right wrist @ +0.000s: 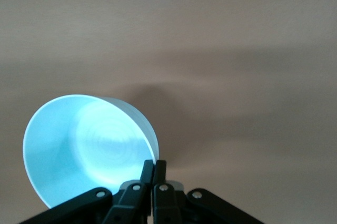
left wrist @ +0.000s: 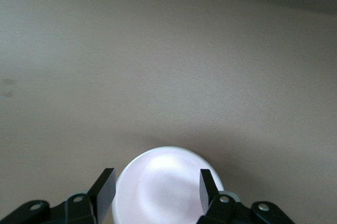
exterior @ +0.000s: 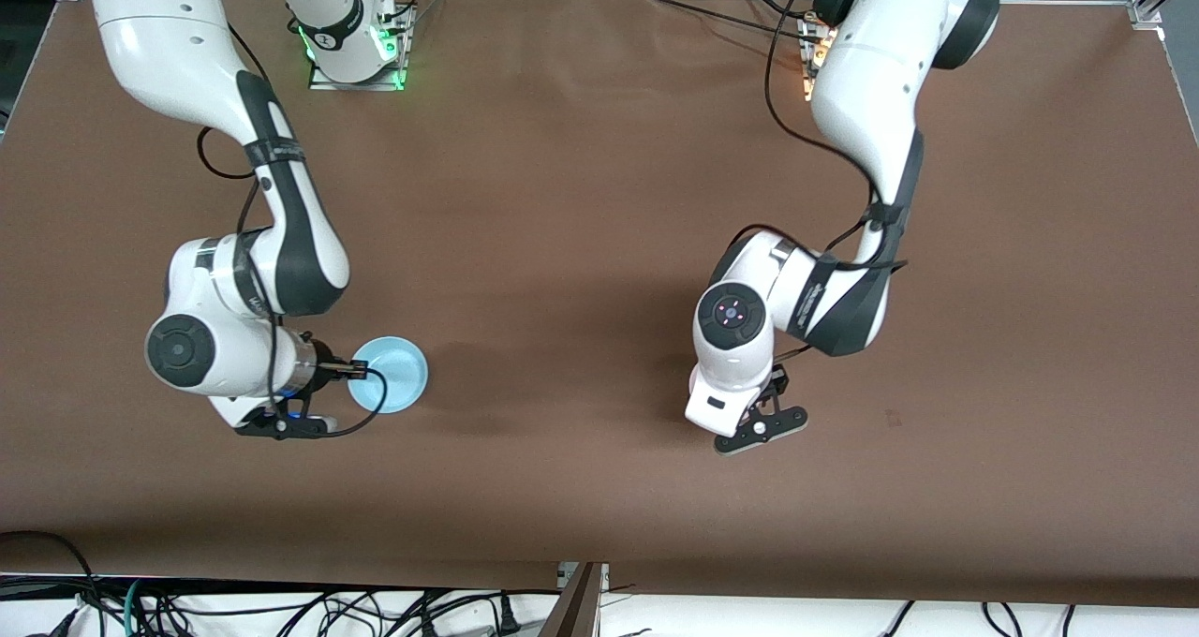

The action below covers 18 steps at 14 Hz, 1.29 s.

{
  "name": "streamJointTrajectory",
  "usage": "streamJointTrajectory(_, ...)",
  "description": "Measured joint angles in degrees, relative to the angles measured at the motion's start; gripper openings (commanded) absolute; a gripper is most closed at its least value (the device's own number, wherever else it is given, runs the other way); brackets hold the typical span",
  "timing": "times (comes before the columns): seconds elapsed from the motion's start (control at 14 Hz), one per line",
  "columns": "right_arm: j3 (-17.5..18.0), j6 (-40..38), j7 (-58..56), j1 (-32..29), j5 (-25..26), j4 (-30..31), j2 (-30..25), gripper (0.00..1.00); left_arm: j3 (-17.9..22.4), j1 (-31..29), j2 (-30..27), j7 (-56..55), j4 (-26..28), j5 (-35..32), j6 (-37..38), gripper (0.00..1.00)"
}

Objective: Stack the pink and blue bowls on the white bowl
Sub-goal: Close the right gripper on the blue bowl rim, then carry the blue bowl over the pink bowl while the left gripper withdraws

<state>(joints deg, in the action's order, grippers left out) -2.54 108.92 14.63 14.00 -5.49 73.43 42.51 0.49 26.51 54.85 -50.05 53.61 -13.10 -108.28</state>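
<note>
On the brown table, down around eight o'clock from its middle, the right gripper is clamped tight on one wall of the blue bowl. The bowl hangs tilted over the cloth, and a pinch that thin could let it swing or slip out on the carry. Around five o'clock the left gripper hovers spread wide, holding nothing, over a pale bowl, pink or white I can't tell. Its fingers look roughly centred on it.
</note>
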Motion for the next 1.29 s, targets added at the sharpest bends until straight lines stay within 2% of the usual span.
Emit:
streamJointTrajectory(0.21, 3.1, -1.6, 11.9, 2.3, -1.4, -2.5, 0.0, 0.00, 0.0, -0.9, -3.1, 2.7, 0.0, 0.8, 2.1, 0.66)
streamJointTrajectory(0.36, 5.4, -1.4, 20.9, 4.3, -1.5, -3.8, 0.0, 0.00, 0.2, -2.7, -4.2, 10.1, 0.1, 0.8, 2.9, 0.61)
streamJointTrajectory(0.57, 5.9, 1.1, 30.7, 8.3, -1.6, -4.3, 0.1, 0.00, 0.2, -8.7, -8.2, 23.1, -0.1, 1.0, 6.6, 0.52)
streamJointTrajectory(0.64, 5.9, 2.1, 32.8, 9.2, -1.8, -4.3, 0.3, 0.00, 0.3, -11.3, -10.3, 27.4, -0.1, 1.9, 8.1, 0.52)
streamJointTrajectory(0.86, 6.1, 8.2, 39.8, 11.9, -4.1, -4.3, 1.2, 0.00, 0.2, -19.7, -17.2, 38.5, 0.1, 5.5, 12.8, 0.53)
streamJointTrajectory(1.0, 6.2, 14.2, 45.5, 14.8, -5.1, -5.1, 2.8, 0.00, 0.1, -23.5, -21.0, 41.3, 1.8, 6.1, 14.2, 0.53)
streamJointTrajectory(1.29, 7.1, 27.3, 54.6, 20.2, -6.1, -11.4, 9.5, 0.00, 0.0, -26.5, -28.2, 43.2, 10.3, 7.1, 13.5, 0.53)
